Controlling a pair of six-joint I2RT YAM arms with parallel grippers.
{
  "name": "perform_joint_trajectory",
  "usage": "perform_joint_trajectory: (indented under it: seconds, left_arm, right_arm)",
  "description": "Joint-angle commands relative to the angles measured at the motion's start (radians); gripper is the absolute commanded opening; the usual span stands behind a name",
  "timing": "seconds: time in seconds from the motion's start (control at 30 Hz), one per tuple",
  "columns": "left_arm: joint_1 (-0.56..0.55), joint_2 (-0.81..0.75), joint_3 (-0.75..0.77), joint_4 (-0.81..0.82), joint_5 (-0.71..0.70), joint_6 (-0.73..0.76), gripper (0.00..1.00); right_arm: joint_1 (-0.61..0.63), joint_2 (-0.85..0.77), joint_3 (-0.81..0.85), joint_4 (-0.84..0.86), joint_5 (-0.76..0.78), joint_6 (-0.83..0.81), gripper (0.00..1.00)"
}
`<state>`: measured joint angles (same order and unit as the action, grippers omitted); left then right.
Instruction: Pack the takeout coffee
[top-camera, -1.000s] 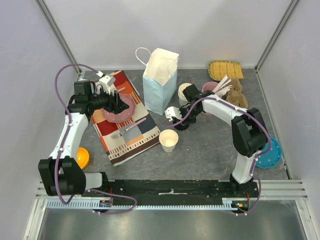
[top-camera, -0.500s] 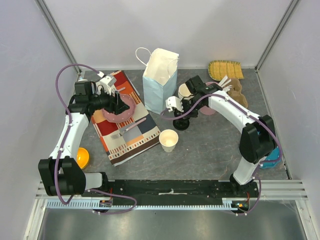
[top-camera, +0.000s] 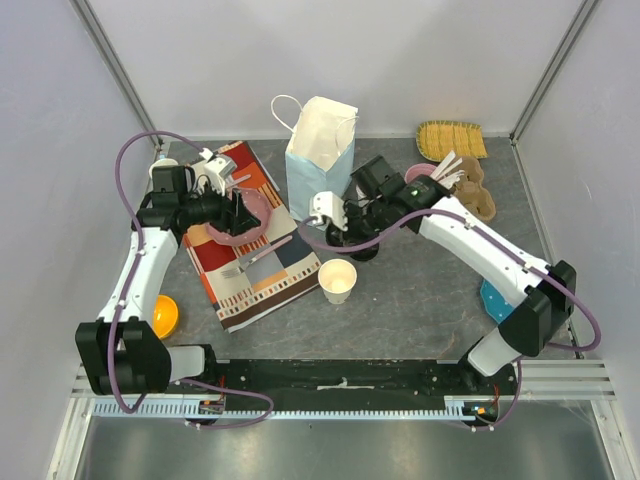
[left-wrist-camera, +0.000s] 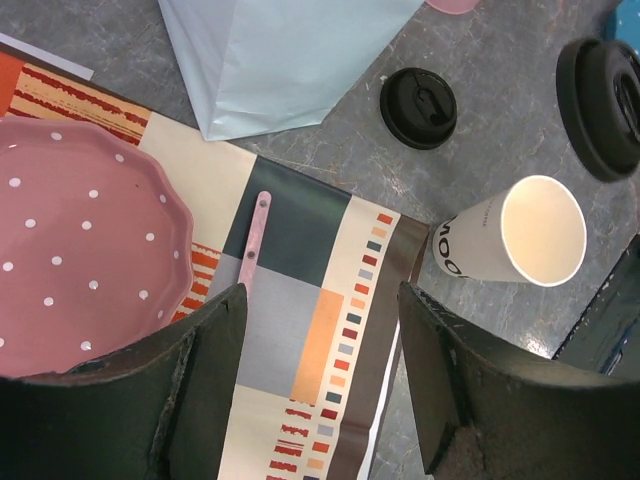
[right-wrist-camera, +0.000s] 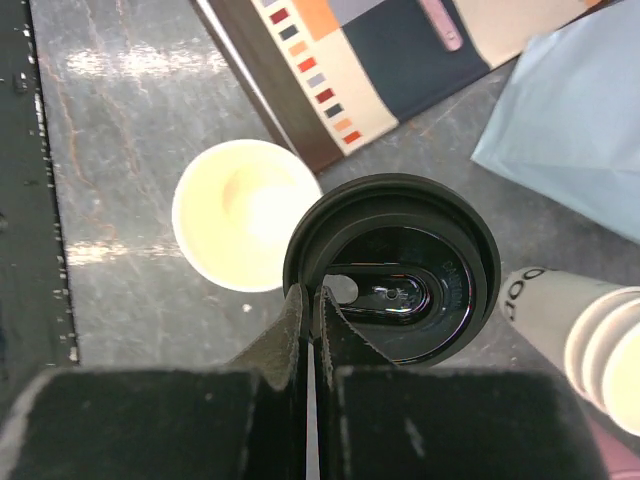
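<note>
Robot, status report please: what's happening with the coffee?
Left end effector open beside pink dish. Right end effector shut on black lid rim, near blue bag. Lid not bagged yet.

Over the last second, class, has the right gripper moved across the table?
No. In the top view the right gripper has only shifted slightly, staying near the foot of the light-blue paper bag.
</note>
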<state>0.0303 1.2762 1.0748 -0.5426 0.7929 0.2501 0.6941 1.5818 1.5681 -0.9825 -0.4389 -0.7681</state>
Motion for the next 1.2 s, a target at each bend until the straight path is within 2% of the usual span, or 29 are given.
perform_joint_trajectory:
  seconds: [0.0,0.1,0.27,1.17]
  left_arm:
    - [-0.004,-0.049,0.004,-0.045,0.034,0.058,0.69]
    - [-0.004,-0.054,-0.003,-0.043,0.037,0.058,0.69]
    - [-0.003,-0.043,-0.006,-0.043,0.037,0.06,0.69]
    - [-0.004,-0.04,-0.007,-0.04,0.032,0.071,0.69]
  right_arm:
    - [0.131,0.004,0.036,-0.042,0.166,0.245,0.0]
    - [0.183,0.043,0.073,-0.091,0.193,0.349,0.0]
    - [0.269,0.053,0.052,-0.093,0.212,0.358,0.0]
    - [0.26,0.11,-0.037,-0.004,0.186,0.299,0.0]
